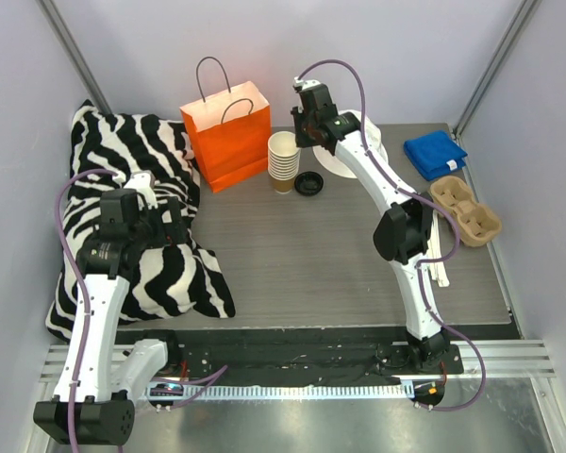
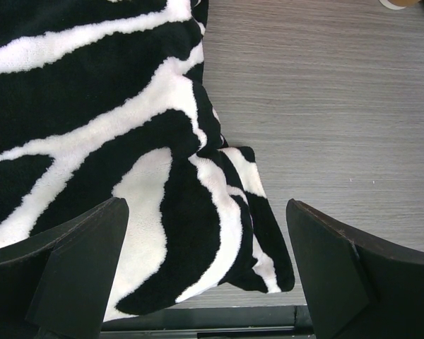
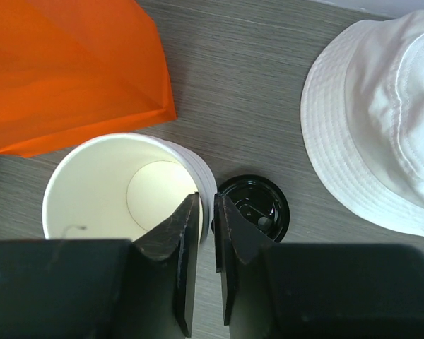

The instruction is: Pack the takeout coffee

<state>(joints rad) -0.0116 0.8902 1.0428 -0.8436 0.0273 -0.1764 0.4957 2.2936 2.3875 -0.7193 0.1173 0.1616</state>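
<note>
By right wrist alone I see right gripper [image 3: 206, 198] a slit apart astride cup stack [image 3: 92, 183] rim, grip unclear; black lid [image 3: 258, 208] just beside. Left gripper [image 2: 205, 206] wide, empty.

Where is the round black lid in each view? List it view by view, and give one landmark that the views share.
Top external: the black lid lies on the table at back centre, just right of the paper cup stack.
Left wrist: not in it.
Right wrist: the black lid is at lower centre, again just right of the stack.
Shared landmark: the paper cup stack, in the top external and right wrist views.
</note>
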